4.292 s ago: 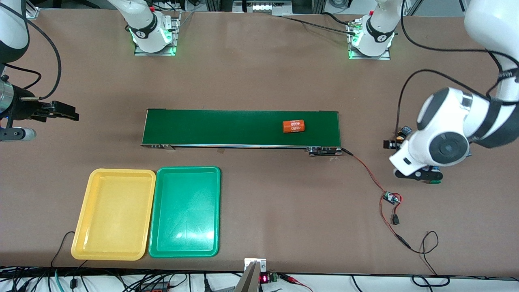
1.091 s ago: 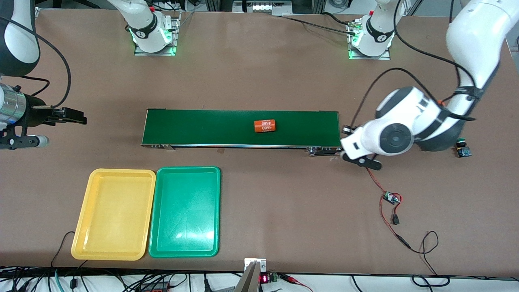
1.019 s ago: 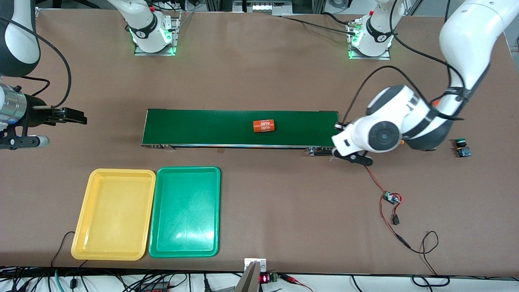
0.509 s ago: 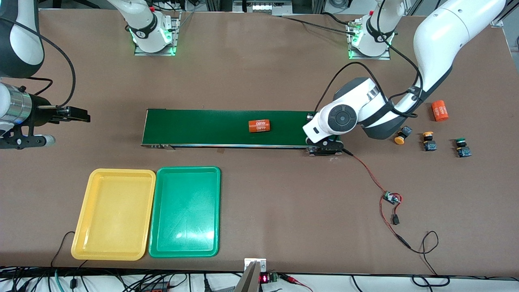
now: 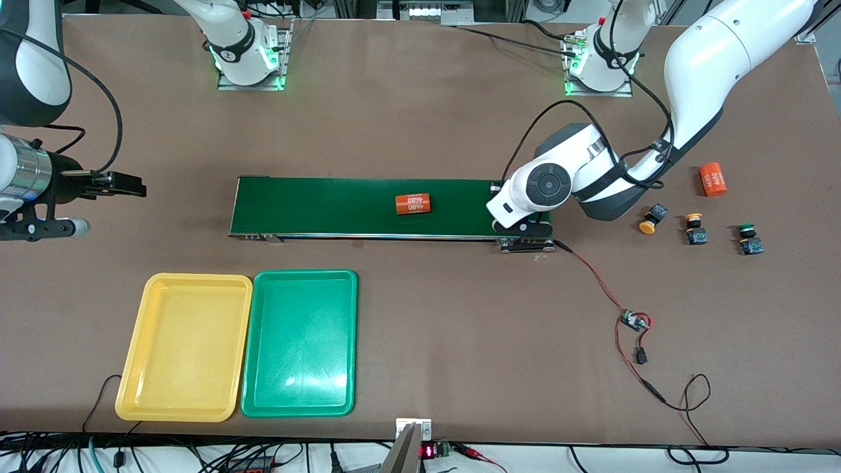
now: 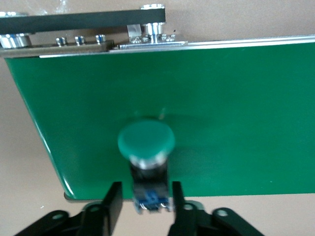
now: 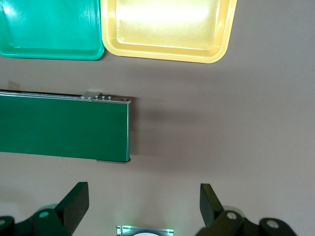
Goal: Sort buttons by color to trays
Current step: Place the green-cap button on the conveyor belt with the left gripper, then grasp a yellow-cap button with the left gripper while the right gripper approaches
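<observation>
A cylinder [image 5: 412, 204] lies on the belt [image 5: 315, 207] (mid-length), trays [image 5: 187, 341] nearer the camera, buttons [image 5: 695, 231] toward the left arm's end.

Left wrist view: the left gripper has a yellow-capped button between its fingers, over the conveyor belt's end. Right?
Not quite: the cap is green, not yellow. The left wrist view shows the green-capped button between the fingers of the left gripper, over the end of the conveyor belt. The rest holds. The right gripper waits open over the table, off the belt's end toward the right arm.
</observation>
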Robot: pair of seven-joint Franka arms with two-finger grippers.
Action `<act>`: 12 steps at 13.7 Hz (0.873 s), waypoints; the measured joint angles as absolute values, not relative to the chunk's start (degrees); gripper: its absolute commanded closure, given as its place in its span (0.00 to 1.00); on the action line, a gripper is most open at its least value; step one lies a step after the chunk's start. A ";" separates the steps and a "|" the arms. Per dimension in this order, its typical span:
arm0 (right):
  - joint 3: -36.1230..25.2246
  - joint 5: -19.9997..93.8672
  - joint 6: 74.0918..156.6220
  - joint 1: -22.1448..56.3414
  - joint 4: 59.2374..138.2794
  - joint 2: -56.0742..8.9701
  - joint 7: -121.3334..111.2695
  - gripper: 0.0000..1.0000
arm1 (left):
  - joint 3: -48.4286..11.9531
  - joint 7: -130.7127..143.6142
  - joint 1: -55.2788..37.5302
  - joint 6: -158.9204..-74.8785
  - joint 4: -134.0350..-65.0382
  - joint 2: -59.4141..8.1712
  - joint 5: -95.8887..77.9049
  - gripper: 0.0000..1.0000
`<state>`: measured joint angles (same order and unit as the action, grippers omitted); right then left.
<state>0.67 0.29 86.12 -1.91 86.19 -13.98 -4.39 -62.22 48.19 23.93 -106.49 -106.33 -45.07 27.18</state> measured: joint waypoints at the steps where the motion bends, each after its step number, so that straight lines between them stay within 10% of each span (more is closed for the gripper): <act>1: 0.67 0.29 86.11 -1.91 86.19 -13.98 -4.39 0.00 | -62.21 48.34 23.98 -106.53 -106.30 -45.07 27.18 0.00; 12: 0.67 0.30 86.01 -1.90 86.26 -14.00 -4.39 0.00 | -64.82 44.09 23.87 -92.94 -89.53 -44.37 27.18 0.00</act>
<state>0.67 0.30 86.01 -1.90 86.26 -14.00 -4.39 -64.82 44.09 23.87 -92.94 -89.53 -44.37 27.18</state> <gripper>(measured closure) 0.000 0.000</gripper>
